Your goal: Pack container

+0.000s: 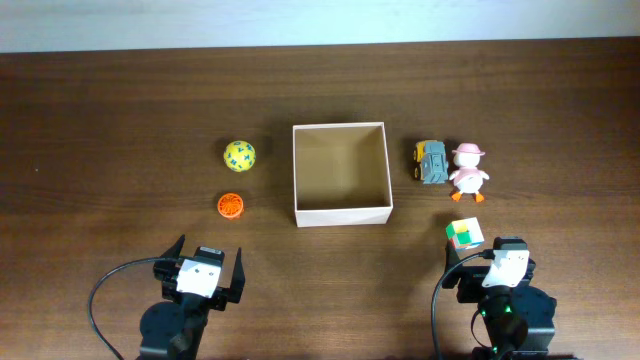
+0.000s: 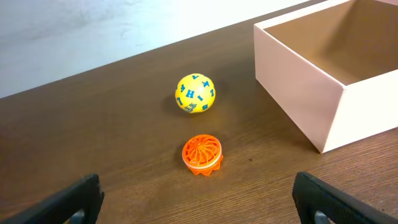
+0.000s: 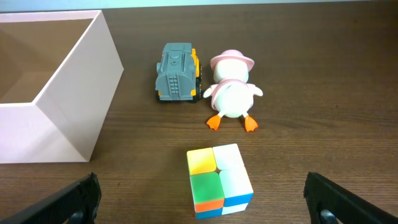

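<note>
The container (image 1: 340, 214), a square shallow cardboard box with white walls and a tan inside, stands empty at the table's middle; it also shows in the left wrist view (image 2: 323, 106) and the right wrist view (image 3: 74, 106). Left of it lie a yellow ball with blue letters (image 1: 239, 154) (image 2: 195, 94) and an orange ribbed disc (image 1: 231, 205) (image 2: 202, 153). Right of it lie a grey toy truck (image 1: 431, 161) (image 3: 177, 71), a pink-hatted duck (image 1: 467, 171) (image 3: 231, 93) and a colour cube (image 1: 464, 235) (image 3: 219, 179). My left gripper (image 1: 208, 270) (image 2: 199, 205) is open and empty near the front edge. My right gripper (image 1: 490, 268) (image 3: 205, 208) is open, just short of the cube.
The brown wooden table (image 1: 120, 120) ends at a pale wall (image 1: 320, 20) along the far side. Black cables (image 1: 100, 295) loop beside each arm base at the front.
</note>
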